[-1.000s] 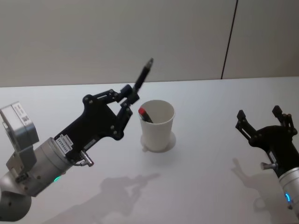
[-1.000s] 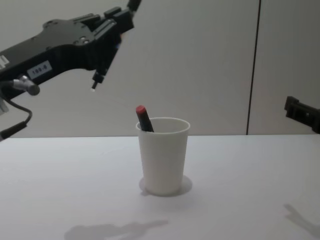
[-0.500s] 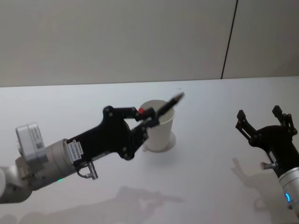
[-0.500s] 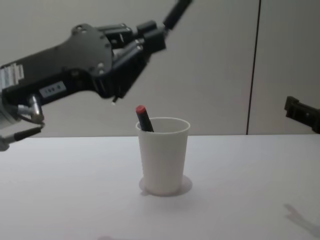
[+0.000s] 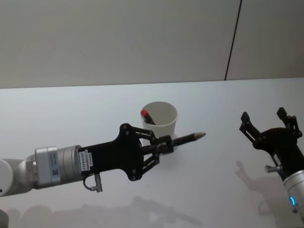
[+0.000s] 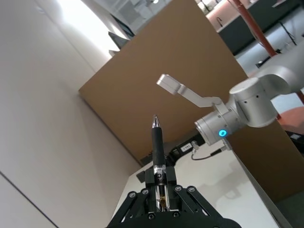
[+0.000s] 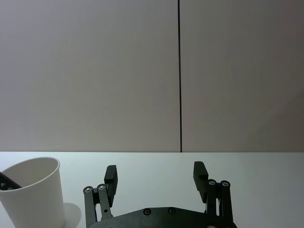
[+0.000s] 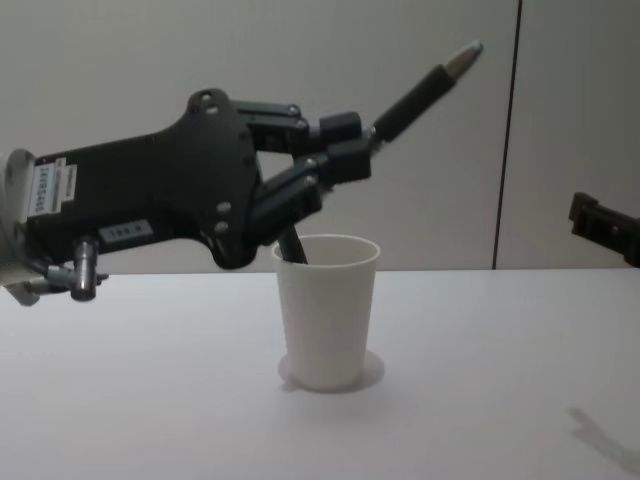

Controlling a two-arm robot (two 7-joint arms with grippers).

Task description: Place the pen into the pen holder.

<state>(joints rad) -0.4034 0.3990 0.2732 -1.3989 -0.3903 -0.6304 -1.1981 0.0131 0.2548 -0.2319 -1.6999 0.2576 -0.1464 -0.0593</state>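
Left arm has swung lower and toward the frame centre since the earlier frames; the pen, which then pointed up at the wall, now lies near level.

- left gripper (image 5: pixel 164 142): centre of the head view, just in front of the pen holder (image 5: pixel 166 127). Jaws pinch the pen (image 5: pixel 183 139) by its rear end. The tip points toward the right of the frame. In the chest view the barrel slants to the upper right, above the rim.
- Pen is not in the holder yet. The holder stands upright at mid-frame on the tabletop (image 5: pixel 213 190). A red-capped marker (image 5: pixel 145 114) already leans at the left of its rim.
- right gripper (image 5: pixel 263 116): lower right of the frame, jaws spread, idle, well apart from the holder.

Step in hand, my judgement: bring the pen steep, one end over the free right side of the mouth. Lower it inside before letting go. Keep the arm off the rim.

Materials:
- Holder: thin white paper, tapered, with a rolled rim. Likely light and easy to tip.
- Pen: slim, dark matte barrel with a pale conical metal tip.
- Tabletop: smooth, white and flat.
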